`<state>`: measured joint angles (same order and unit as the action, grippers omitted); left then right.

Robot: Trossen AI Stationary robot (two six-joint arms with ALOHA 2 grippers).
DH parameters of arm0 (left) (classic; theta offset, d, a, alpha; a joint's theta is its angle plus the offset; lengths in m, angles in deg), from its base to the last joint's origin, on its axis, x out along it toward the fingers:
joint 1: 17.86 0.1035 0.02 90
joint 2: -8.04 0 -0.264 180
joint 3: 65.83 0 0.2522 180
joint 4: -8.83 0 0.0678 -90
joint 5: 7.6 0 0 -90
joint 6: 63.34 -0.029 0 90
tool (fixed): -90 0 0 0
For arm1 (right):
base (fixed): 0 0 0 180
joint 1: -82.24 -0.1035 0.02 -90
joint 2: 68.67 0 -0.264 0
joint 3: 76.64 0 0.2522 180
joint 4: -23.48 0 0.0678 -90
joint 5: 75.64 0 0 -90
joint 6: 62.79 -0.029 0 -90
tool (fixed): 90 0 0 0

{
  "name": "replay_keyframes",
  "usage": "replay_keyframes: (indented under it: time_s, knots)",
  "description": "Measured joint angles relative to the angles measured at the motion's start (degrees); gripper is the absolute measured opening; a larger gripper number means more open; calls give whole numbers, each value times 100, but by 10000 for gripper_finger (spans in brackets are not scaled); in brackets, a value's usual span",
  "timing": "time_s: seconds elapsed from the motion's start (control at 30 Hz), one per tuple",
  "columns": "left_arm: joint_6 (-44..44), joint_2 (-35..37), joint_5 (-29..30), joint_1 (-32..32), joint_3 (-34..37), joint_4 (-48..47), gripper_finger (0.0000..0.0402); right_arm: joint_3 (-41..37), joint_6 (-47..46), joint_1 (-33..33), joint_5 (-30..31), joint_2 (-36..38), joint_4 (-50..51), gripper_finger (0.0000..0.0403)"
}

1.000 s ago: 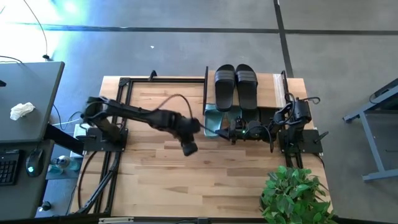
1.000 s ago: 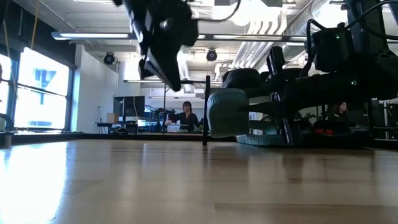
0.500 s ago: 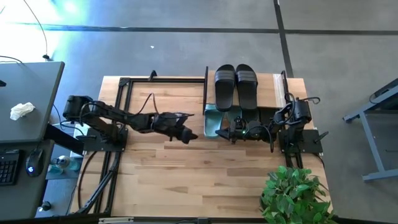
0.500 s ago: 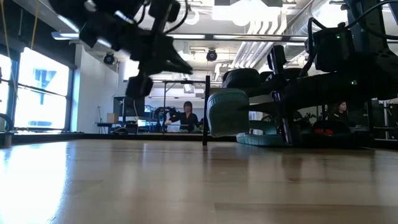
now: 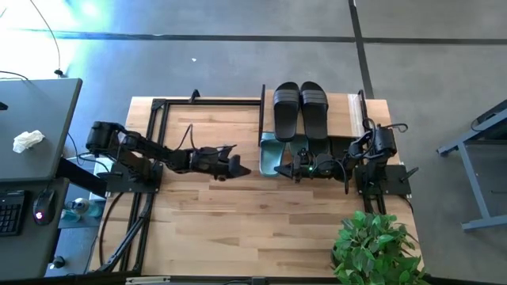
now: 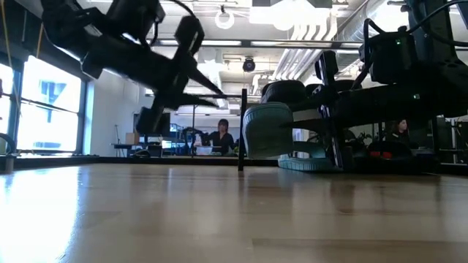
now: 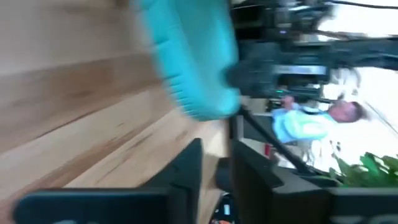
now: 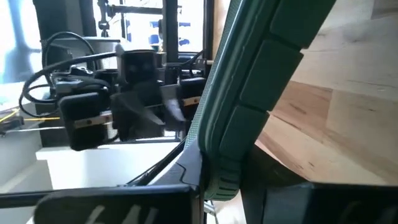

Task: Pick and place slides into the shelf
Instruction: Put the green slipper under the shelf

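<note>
Judging from overhead, I count one black pair of slides (image 5: 300, 108) on the shelf (image 5: 353, 111) at the counter's far edge, my right gripper (image 5: 299, 165) clamps a sage-green slide (image 5: 272, 156) beside it, left gripper (image 5: 234, 167) empty, slightly parted.

Your left arm stretched low and nearly flat across counter from its base at left edge, wrist rolled on its side. Left tool (image 5: 236, 167) points toward centre, fingers (image 6: 208, 93) slightly parted, nothing between them. Your right arm folded close to its base at right side; right tool (image 5: 295, 167) clamped on green slide (image 8: 239, 93), held on edge.
</note>
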<state>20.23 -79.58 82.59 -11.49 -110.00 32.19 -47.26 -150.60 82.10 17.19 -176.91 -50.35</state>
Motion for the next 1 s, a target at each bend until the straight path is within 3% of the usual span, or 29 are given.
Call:
replay_keyframes:
  time_s: [0.23,0.43,0.8,1.0]
  knots:
    - [574,-682,-211,0,-240,93,166,4,83,0,-15,0,17,35]
    - [736,-1211,-77,0,-508,682,210,7,87,0,-33,0,29,35]
    - [943,-1754,-76,4,-979,700,220,7,90,-2,-117,0,76,35]
    - [1096,-1754,415,0,-981,740,200,7,87,-2,-116,0,116,35]
